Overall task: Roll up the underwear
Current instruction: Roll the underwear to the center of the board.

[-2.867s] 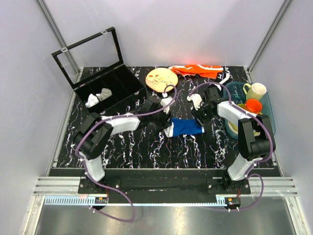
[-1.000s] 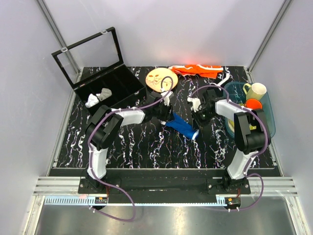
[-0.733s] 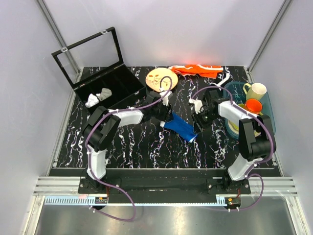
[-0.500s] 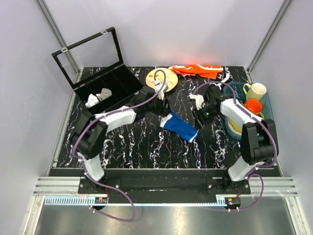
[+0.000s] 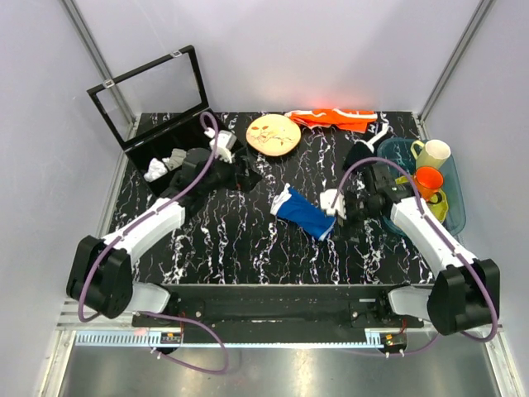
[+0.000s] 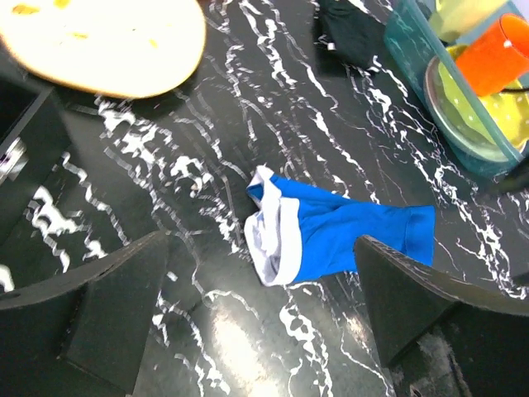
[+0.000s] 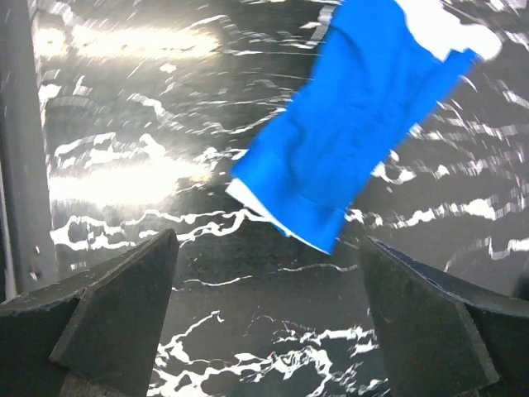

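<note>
**Black marble tabletop (image 5: 240, 248) – blue briefs lying loose, both pincers standing wide**

Grey walls are closing in a black, white-veined marble surface on three sides. The royal-blue fabric underwear with a white waistband (image 5: 303, 214) is lying near the middle of it as a narrow, loosely folded strip. It is running diagonally, with the waistband end pointing to the far left and the other end to the near right.

The left gripper (image 5: 242, 174) is hovering well apart from the underwear, off to its far left. Its two dark fingers are spread wide and holding nothing. The right gripper (image 5: 337, 207) is sitting just beside the strip's near-right end, its fingers equally far apart. Its wrist view is showing the cloth lying flat on the marble beyond the fingertips – not pinched.

A black compartment box with a raised clear lid (image 5: 149, 91) is taking up the far-left corner, close behind the left gripper, with small white cloth pieces (image 5: 165, 164) inside. A round tan plate (image 5: 274, 134) and a crumpled orange cloth (image 5: 335, 118) are lying along the far edge. A translucent teal tub (image 5: 455, 211) is crowding the right edge beside the right arm, with a pale yellow mug (image 5: 435, 152) and an orange cup (image 5: 428, 179) in it.

Bare marble is stretching across the near half of the table, in front of the underwear and out to its left.
</note>
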Tool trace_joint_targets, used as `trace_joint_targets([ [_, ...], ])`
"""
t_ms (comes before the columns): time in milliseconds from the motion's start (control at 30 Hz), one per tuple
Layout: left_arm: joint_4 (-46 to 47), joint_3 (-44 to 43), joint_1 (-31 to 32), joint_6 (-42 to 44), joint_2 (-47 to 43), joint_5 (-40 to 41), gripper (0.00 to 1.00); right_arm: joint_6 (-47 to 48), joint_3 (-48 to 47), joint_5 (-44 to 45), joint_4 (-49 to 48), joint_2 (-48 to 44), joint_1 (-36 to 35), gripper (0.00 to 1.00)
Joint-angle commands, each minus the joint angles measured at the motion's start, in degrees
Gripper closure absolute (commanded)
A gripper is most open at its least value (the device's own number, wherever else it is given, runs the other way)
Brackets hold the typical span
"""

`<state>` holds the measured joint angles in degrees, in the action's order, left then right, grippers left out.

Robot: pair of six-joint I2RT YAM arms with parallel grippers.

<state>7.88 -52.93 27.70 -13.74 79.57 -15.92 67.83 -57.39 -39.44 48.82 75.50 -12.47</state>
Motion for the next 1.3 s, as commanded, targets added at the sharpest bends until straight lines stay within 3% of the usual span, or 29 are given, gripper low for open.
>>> trace_joint_targets([
  [0, 5.3, 6.4, -5.8, -6.9, -6.4, -11.3, 0.01, 31.9, 6.1, -1.9, -0.6, -0.5, -3.5, 0.00],
  [267, 3.2, 16.5, -5.9, -5.2, -19.3, -13.2, 0.01, 36.9, 10.1, 5.7, -11.4, 7.4, -5.8, 0.12],
  [567, 2.8, 20.8, -5.8, -4.8, -24.7, -14.0, 0.01, 36.8, 10.0, 10.5, -14.7, 14.6, -7.1, 0.23],
  [733, 6.3, 22.3, -5.8, -5.2, -25.1, -16.0, 0.01, 36.0, 11.9, 13.8, -15.8, 16.5, -8.9, 0.40],
  [967, 12.5, 25.8, -2.1, -4.7, -25.0, -18.6, 0.01, 29.8, 11.2, 12.3, -11.3, 16.8, -10.1, 0.72],
  [1100, 12.9, 26.6, 1.6, -3.9, -23.1, -18.0, 0.01, 24.5, 9.2, 11.1, -5.9, 18.0, -12.0, 0.85],
  [1267, 13.8, 26.4, 3.7, -4.2, -21.1, -20.5, 0.01, 20.4, 5.3, 5.9, 2.4, 16.6, -13.7, 0.87],
])
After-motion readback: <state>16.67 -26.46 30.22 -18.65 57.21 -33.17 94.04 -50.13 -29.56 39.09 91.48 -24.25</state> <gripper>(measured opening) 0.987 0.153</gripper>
